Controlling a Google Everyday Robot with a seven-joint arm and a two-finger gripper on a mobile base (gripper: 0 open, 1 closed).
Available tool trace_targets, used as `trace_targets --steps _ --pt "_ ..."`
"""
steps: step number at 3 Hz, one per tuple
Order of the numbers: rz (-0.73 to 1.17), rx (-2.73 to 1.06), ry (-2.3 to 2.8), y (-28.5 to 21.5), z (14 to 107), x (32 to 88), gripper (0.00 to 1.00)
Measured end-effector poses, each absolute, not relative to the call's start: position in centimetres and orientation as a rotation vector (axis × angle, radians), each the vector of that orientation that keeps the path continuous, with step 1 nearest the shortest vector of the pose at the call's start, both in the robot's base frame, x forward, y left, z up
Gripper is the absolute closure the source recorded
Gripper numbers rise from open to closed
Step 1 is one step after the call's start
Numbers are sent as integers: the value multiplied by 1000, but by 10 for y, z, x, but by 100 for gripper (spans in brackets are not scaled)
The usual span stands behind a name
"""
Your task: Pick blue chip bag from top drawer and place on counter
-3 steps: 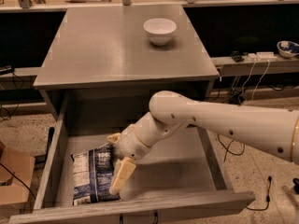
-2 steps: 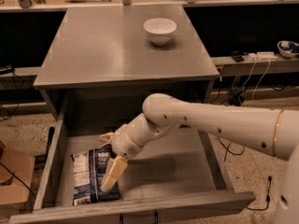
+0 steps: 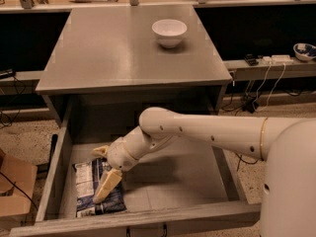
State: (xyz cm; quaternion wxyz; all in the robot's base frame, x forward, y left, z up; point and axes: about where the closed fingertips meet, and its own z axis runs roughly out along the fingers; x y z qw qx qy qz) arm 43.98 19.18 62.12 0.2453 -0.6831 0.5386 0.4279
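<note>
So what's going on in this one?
The robot's arm reaches into the open drawer. Its gripper is down at the chip bag in the drawer's front-left part, open, with one finger lying across the bag. The bag lies flat on the drawer bottom, not yet lifted. A white bowl sits on the counter.

The top drawer point(image 3: 197, 216) stands open; its right half is bare floor, though the arm point(image 3: 207, 130) crosses above it from the right. At the left the gripper point(image 3: 100, 176), fingers spread, hangs over the blue chip bag point(image 3: 84, 181), close to the left wall. The counter point(image 3: 108, 58) is bare in front and at left; the white bowl point(image 3: 169, 32) stands toward its back, seemingly well apart from the edges
</note>
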Motion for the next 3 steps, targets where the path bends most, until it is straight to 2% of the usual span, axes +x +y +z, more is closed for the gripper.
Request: trace_targets --steps 1,2,3 --pt "1188 -1867 1516 182 607 431 45" --pt "1187 -1867 1516 182 612 431 69" --pt "1188 -1865 1499 182 627 426 99"
